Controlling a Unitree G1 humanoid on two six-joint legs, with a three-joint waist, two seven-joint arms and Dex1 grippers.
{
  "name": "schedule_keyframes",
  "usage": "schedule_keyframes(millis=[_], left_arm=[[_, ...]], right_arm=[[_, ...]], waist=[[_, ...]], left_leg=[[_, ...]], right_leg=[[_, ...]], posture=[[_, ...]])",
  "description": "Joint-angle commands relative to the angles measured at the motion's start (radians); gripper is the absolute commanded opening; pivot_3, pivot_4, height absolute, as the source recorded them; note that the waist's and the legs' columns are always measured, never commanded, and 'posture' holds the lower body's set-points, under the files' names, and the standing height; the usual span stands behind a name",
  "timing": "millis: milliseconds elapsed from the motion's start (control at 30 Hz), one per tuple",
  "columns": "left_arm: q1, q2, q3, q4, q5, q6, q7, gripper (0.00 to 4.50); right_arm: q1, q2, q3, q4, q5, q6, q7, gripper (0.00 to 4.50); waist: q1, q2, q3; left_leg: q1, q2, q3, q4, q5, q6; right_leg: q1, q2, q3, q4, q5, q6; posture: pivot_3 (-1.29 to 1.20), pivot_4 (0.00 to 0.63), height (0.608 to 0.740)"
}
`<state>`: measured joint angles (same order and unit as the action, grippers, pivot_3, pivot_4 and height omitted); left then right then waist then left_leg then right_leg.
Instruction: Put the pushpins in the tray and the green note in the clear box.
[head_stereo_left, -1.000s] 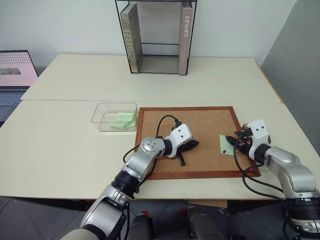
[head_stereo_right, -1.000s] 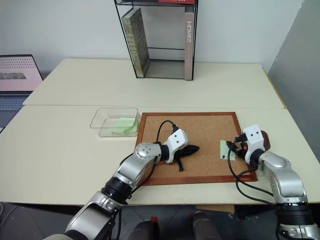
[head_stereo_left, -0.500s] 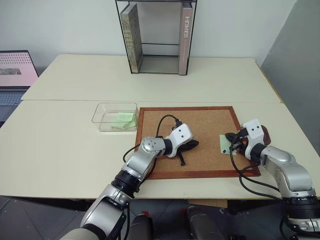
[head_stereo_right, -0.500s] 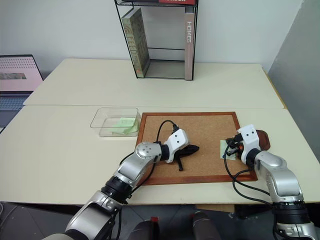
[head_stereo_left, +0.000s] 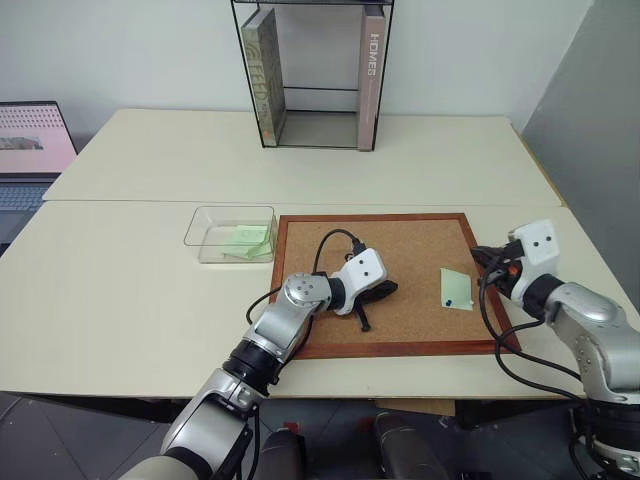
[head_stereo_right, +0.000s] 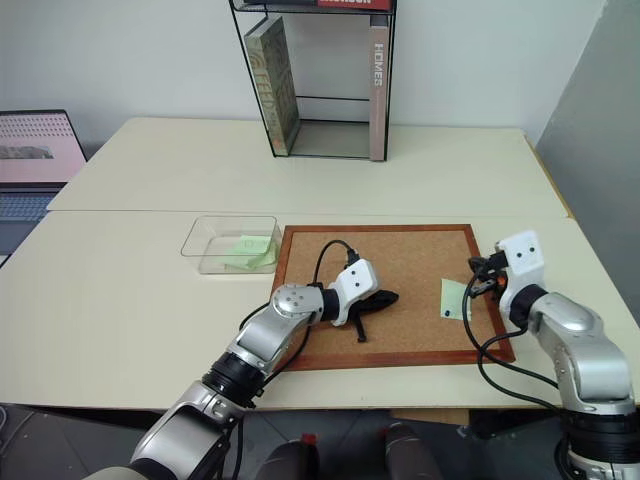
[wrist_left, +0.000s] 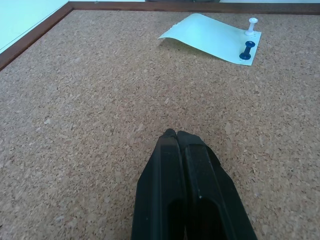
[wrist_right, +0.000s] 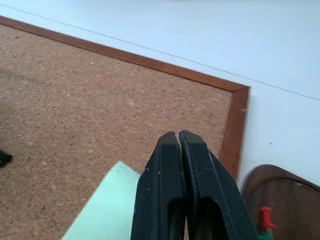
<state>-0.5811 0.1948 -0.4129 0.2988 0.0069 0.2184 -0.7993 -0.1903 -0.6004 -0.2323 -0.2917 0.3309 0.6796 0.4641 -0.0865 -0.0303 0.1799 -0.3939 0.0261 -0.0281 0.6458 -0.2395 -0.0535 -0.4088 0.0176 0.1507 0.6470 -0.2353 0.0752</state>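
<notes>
A wood-framed corkboard (head_stereo_left: 400, 262) is laid flat on the near cream table (head_stereo_left: 110, 290). A second table (head_stereo_left: 180, 150) is butted against it behind, the seam running across. A black-framed glass bookcase (head_stereo_left: 312, 75) is stood at the far edge, with a book (head_stereo_left: 262, 72) leaned inside on one side and another (head_stereo_left: 371, 75) upright opposite. An open laptop (head_stereo_left: 30, 150) is seen far left.

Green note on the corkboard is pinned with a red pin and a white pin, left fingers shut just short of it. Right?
Not quite. The left wrist view shows the green note on the corkboard held by a blue pin and a white pin, not a red one. The rest holds: the left gripper has its fingers shut, short of the note.
</notes>
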Motion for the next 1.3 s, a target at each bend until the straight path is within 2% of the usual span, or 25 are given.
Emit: schedule_keyframes(millis=[33, 400, 533, 600, 800, 967, 1100, 1300], left_arm=[[0.028, 0.016, -0.026, 0.029, 0.036, 0.029, -0.007, 0.00], [0.020, 0.006, -0.033, 0.037, 0.045, 0.012, -0.005, 0.00], [0.023, 0.010, -0.032, 0.030, 0.045, 0.015, -0.005, 0.00], [0.026, 0.014, -0.033, 0.026, 0.046, 0.015, -0.006, 0.00], [0.031, 0.022, -0.032, 0.020, 0.046, 0.018, -0.007, 0.00], [0.027, 0.022, -0.033, 0.026, 0.047, 0.016, -0.007, 0.00], [0.024, 0.021, -0.033, 0.032, 0.048, 0.015, -0.005, 0.00], [0.022, 0.018, -0.035, 0.038, 0.048, 0.011, -0.007, 0.00]], right_arm=[[0.024, -0.050, -0.074, 0.001, -0.032, 0.008, -0.033, 0.01], [-0.028, -0.073, -0.031, 0.230, -0.117, -0.043, -0.052, 0.01], [-0.071, -0.067, -0.006, 0.311, -0.142, -0.071, -0.056, 0.80], [-0.084, -0.065, -0.003, 0.334, -0.147, -0.083, -0.058, 1.33], [-0.094, -0.059, -0.016, 0.338, -0.153, -0.098, -0.068, 2.55], [-0.070, -0.058, -0.067, 0.257, -0.115, -0.093, -0.062, 3.54], [0.006, -0.047, -0.138, 0.091, -0.037, -0.045, -0.038, 3.54], [0.237, 0.017, -0.199, -0.211, 0.076, -0.008, -0.011, 3.54]], waist=[[0.000, 0.000, 0.000], [-0.001, 0.000, 0.000], [0.000, 0.000, 0.000], [0.000, 0.001, 0.000], [-0.001, 0.001, 0.000], [-0.001, 0.001, 0.000], [0.000, 0.001, 0.000], [0.001, 0.001, -0.001]], left_leg=[[0.000, 0.000, 0.000, 0.000, 0.000, 0.000], [0.002, 0.000, 0.001, 0.000, 0.000, 0.000], [0.002, 0.000, 0.001, 0.000, 0.000, 0.000], [0.002, 0.000, 0.001, 0.000, 0.000, 0.000], [0.002, 0.000, 0.001, -0.001, 0.000, 0.000], [0.002, 0.000, 0.001, -0.001, 0.000, 0.000], [0.002, 0.000, 0.001, -0.001, 0.000, 0.000], [0.001, 0.000, -0.001, -0.001, 0.000, 0.000]], right_leg=[[0.000, 0.000, 0.000, 0.000, 0.000, 0.000], [0.001, 0.000, 0.001, 0.000, -0.003, -0.005], [0.001, 0.000, 0.001, 0.000, -0.003, -0.005], [0.001, 0.000, 0.001, 0.000, -0.002, -0.004], [0.001, 0.000, 0.001, 0.000, -0.001, -0.002], [0.001, 0.000, 0.001, 0.000, -0.001, -0.001], [0.001, 0.000, 0.001, 0.000, -0.001, -0.001], [0.001, 0.000, 0.000, -0.001, -0.003, -0.005]], posture=[[0.00, 0.150, 0.740], [0.00, 0.150, 0.740], [0.00, 0.150, 0.740], [0.00, 0.150, 0.740], [0.00, 0.150, 0.740], [0.00, 0.150, 0.740], [0.00, 0.150, 0.740], [0.00, 0.150, 0.740]])
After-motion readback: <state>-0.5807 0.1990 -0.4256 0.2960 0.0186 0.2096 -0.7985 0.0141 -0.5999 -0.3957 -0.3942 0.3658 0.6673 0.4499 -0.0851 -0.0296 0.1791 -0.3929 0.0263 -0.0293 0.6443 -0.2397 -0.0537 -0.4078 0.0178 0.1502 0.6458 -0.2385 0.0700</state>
